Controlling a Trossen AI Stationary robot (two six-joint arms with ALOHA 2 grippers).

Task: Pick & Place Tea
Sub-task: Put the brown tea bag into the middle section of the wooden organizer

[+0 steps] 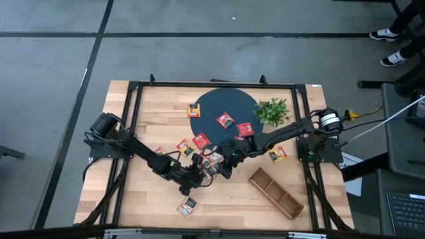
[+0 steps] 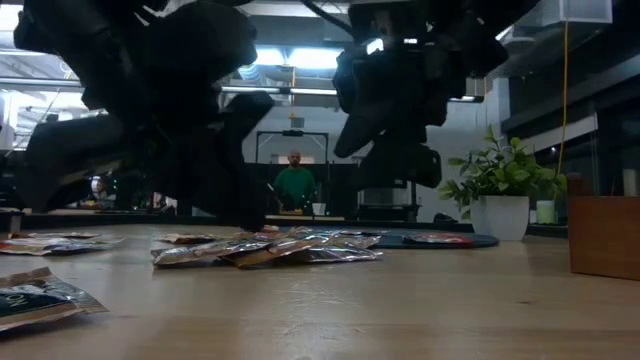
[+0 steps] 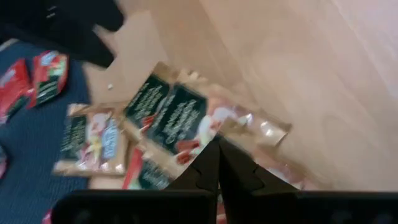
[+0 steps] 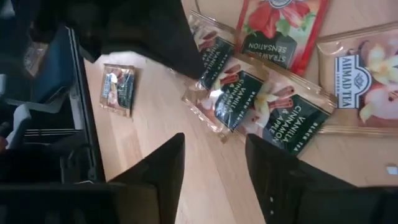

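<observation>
I see a plant point(image 1: 273, 111) at two o'clock, a wooden tray point(image 1: 277, 193) at four, a dark round mat point(image 1: 214, 104) near twelve.

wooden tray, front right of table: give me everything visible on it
The wooden tray is a long, narrow brown box of what looks like wood, split by dividers into three compartments that look empty from above. It lies flat and diagonal on the table near the front right corner, apart from the tea packets. Neither gripper touches it. In the low view its side shows at the right edge.
</observation>
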